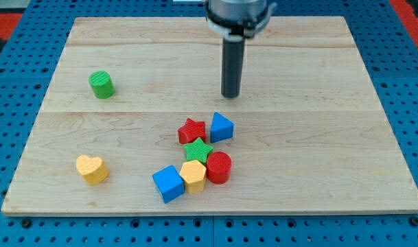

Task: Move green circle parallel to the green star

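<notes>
Eight blocks on wooden board [318,62]. No gripper, just rod; my tip [230,95] touches nothing. Green circle [101,84] well off to tip's left. Green star [198,149] nearer bottom edge than tip, clustered with red star [191,130], blue block [222,127], red cylinder [219,167].

The green circle [101,84] is seen alone near the worktop [332,137] left edge. The green star [198,150] is packed into a cluster toward the bottom edge, and my tip [230,95] is moving just beyond that cluster.
</notes>
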Robot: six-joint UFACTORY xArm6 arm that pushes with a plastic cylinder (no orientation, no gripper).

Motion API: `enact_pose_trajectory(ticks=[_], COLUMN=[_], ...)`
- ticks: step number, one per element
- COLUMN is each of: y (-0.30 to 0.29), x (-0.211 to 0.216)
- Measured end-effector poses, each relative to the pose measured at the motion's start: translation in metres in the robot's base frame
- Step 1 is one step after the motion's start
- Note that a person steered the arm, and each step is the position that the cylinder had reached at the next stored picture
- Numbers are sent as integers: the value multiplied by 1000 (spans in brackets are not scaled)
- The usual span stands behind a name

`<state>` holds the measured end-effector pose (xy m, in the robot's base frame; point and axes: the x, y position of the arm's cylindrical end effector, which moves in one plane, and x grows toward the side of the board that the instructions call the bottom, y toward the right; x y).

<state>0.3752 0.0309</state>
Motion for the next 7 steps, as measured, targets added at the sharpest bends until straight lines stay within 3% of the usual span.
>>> enact_pose_trajectory(ticks=[1,2,3,5,7], y=[-53,-128,-190,-213,-259], x=[-73,-100,-79,-4,-9])
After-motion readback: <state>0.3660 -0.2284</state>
